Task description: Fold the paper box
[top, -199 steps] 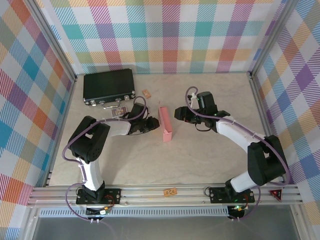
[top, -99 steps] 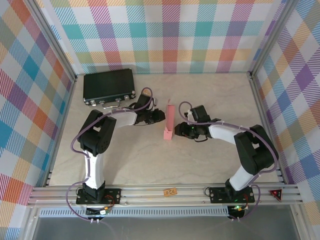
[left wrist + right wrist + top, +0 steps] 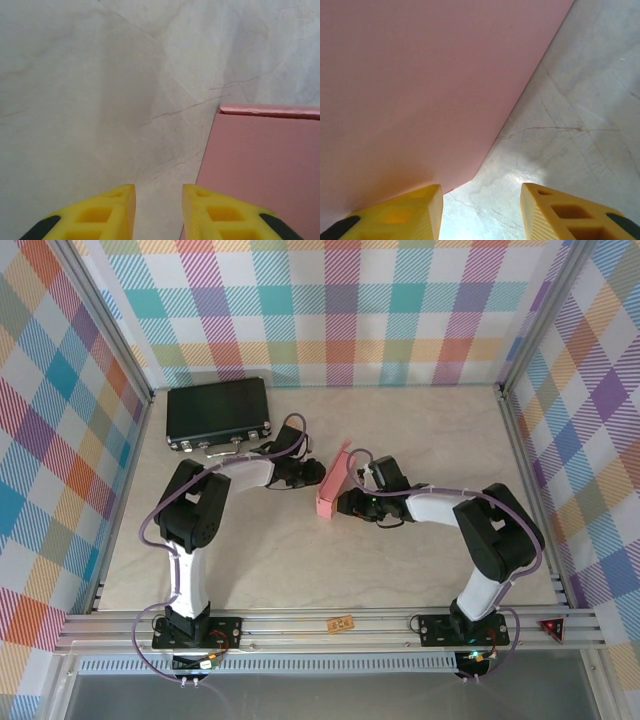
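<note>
**Pink card box stands between two open grippers**

A salmon-pink paper box [image 3: 334, 483] of thin, unmarked card stands tilted on a narrow edge near the middle of the table, its upper end leaning toward the far wall. In the left wrist view one flat panel [image 3: 260, 170] fills the lower right, with a thin folded lip along its top. In the right wrist view a broad plain face [image 3: 420, 85] covers the upper left.

The left gripper [image 3: 318, 472] sits just beside the box on its left. Its yellow fingers [image 3: 116, 212] are a moderate gap apart with only bare tabletop between them, and the right-hand finger lies close to the card's edge. The right gripper [image 3: 346, 504] is low against the box on the opposite side. Its yellow fingers [image 3: 560, 212] are partly open and clamp nothing, and the card's lower edge runs down to the left-hand finger.

The pale, marble-patterned table [image 3: 430, 430] shows faint grey-brown veins. Pastel plaid walls [image 3: 340, 310] in an aluminium frame enclose it on three sides. A black rectangular hard case [image 3: 218, 412] with metal latches lies in the far left corner, well apart from the box. On the near aluminium rail [image 3: 270, 625] sits a small tan tag [image 3: 341, 623], its markings too small to read.
</note>
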### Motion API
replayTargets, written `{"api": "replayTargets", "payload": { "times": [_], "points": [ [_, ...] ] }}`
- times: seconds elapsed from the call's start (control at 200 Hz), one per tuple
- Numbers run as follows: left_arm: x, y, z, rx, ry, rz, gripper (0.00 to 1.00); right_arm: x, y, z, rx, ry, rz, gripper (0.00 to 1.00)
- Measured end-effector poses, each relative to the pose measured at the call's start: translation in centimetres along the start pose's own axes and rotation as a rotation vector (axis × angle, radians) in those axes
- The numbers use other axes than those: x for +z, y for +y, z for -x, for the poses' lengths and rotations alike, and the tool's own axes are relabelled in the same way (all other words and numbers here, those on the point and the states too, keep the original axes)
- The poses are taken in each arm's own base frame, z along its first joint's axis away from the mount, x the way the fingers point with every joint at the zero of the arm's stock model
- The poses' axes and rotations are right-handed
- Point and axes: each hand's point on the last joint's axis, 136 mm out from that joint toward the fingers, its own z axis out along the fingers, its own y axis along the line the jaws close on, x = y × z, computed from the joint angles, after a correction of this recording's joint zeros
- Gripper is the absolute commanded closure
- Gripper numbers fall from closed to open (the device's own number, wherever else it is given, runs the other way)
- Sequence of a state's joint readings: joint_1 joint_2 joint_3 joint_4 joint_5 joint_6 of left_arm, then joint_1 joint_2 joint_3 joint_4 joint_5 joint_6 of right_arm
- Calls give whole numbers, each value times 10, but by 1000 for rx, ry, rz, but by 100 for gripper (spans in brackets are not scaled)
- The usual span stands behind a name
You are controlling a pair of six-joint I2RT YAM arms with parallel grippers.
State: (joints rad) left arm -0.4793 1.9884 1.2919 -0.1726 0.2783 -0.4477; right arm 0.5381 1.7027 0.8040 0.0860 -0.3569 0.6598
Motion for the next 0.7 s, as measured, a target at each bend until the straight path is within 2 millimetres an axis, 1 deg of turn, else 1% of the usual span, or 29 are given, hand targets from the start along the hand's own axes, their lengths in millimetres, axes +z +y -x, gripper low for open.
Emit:
{"api": "replayTargets", "payload": {
  "times": [0.07, 0.17, 0.255, 0.36, 0.425, 0.475, 0.52, 0.585, 0.7],
  "points": [
    [-18, -2, 8, 22, -38, 28, 69, -4, -4, -1, 6, -18, -20, 55],
    [-48, -10, 23, 53, -105, 50, 68, -18, -5, 0, 7, -53, -39, 55],
    [-74, -18, 33, 76, -165, 59, 68, -34, 3, 8, -1, -98, -28, 55],
    [-105, -28, 42, 98, -238, 51, 66, -58, 17, 25, -18, -171, 18, 52],
    [-120, -31, 42, 106, -266, 42, 62, -69, 27, 32, -28, -202, 56, 49],
    [-129, -33, 41, 112, -280, 37, 61, -74, 32, 36, -29, -217, 81, 46],
    [-134, -35, 41, 114, -290, 32, 60, -75, 35, 37, -30, -220, 95, 43],
    [-138, -37, 40, 116, -298, 18, 60, -74, 37, 36, -18, -209, 106, 41],
    [-145, -32, 19, 104, -275, -1, 58, -68, 37, 41, 30, -204, 111, 40]
  ]
}}
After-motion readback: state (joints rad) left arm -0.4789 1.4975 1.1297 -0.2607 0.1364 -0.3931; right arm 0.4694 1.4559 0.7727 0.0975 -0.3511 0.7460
